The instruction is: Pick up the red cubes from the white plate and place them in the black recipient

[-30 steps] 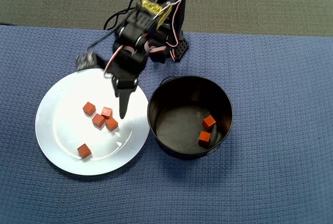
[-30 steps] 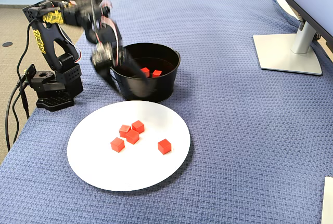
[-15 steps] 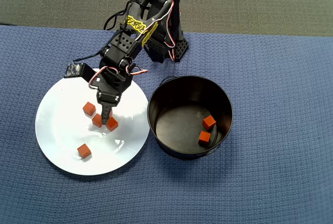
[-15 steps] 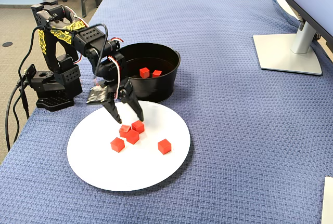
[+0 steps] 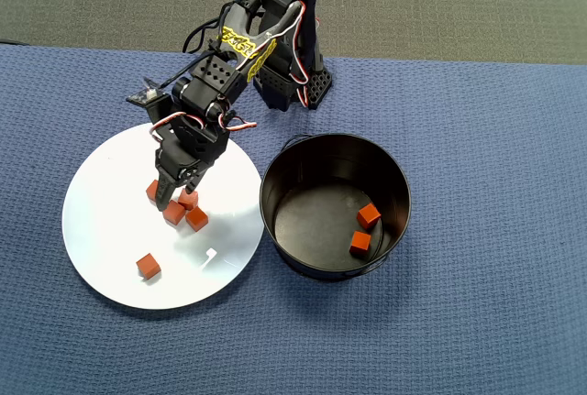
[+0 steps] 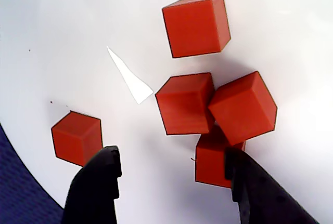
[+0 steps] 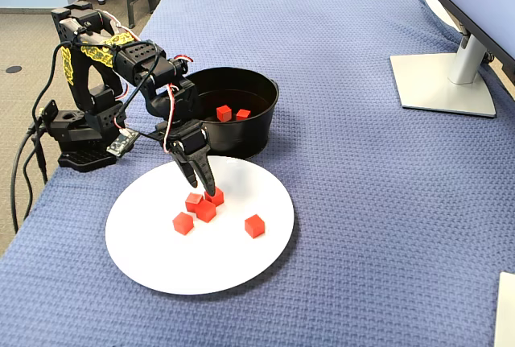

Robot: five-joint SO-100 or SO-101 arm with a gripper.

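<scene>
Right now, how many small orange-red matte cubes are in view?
7. Two cubes lie in the round glossy black tin. Five are on the large white plate: four clustered at the open gripper, one apart. None seems hidden.

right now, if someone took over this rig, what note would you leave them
Gripper: open, empty, lowered over a cluster of four red cubes on the white plate, one finger close beside the nearest cube.
A fifth cube lies apart from the cluster on the plate.
Done: two cubes lie in the black recipient.
Left: five cubes to move off the plate.
</scene>
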